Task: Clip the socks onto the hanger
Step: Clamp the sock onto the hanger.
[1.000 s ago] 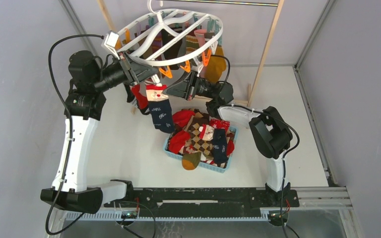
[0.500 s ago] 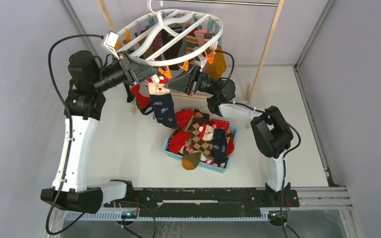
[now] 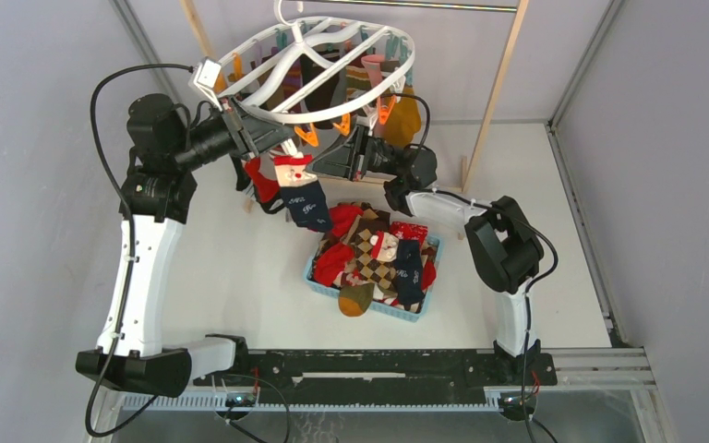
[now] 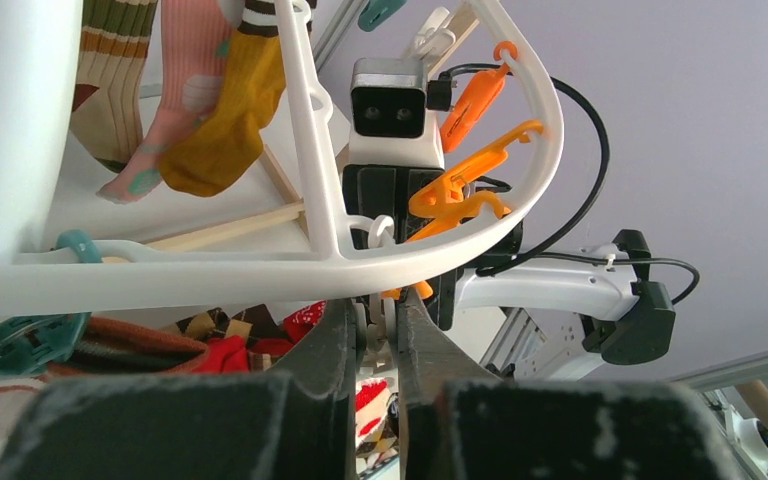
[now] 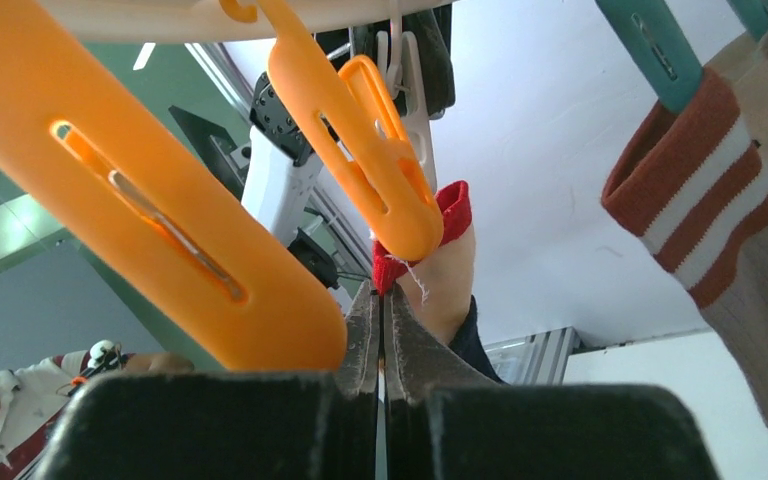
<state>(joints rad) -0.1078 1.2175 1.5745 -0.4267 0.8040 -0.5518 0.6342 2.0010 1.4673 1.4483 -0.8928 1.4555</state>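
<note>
Both arms raised, reaching inward; left pincer (image 4: 374, 318) nipping white clip (image 5: 412, 80); right pincer (image 5: 380, 300) shut.

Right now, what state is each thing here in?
Left gripper: shut on white clip.
Santa sock: hanging below the white clip.
Right gripper: shut on that sock's cuff.
Hanger: hung up, several socks clipped on.
Orange clip: dangling, empty.
Blue basket: heaped with socks.
</note>
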